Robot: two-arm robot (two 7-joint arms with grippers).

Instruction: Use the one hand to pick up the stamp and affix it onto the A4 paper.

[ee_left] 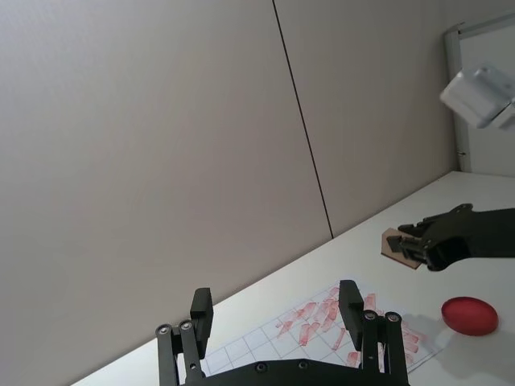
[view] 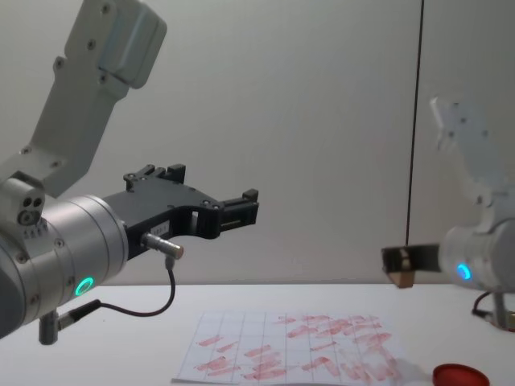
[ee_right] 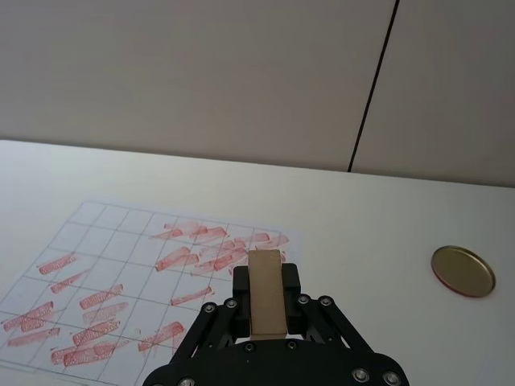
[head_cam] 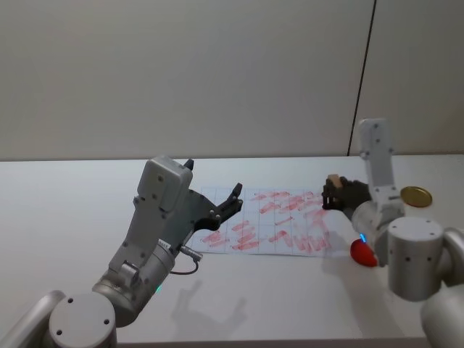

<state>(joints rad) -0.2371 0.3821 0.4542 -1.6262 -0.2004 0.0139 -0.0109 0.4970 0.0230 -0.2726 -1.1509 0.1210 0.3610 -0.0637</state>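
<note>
While the head view is looking down on the table, the right gripper (head_cam: 339,194) is clamping the stamp (head_cam: 333,179) between closed fingers and hovering at the 3 o'clock edge of the A4 paper (head_cam: 272,221). The sheet is spreading toward 9 o'clock from it. The left gripper (head_cam: 225,206) is hanging parked over the sheet's 9 o'clock side, fingers spread and carrying nothing. The red ink pad (head_cam: 362,252) is sitting at 5 o'clock from the stamp and the gold disc (head_cam: 415,196) at 3 o'clock, both off the sheet.

From the left wrist view, the stamp is showing as a tan block pinched at the far gripper's tip, raised clear of the table, with the ink pad resting near it.

In the right wrist view, the block's long axis is running straight out along the fingers, its far end jutting past the fingertips toward the sheet's densely marked side.

Across the chest view, the stamp is hanging well above the paper, which is lying at 7 o'clock from it. I judge the coming move is calling for a leftward descent by the right arm, the farther one.
</note>
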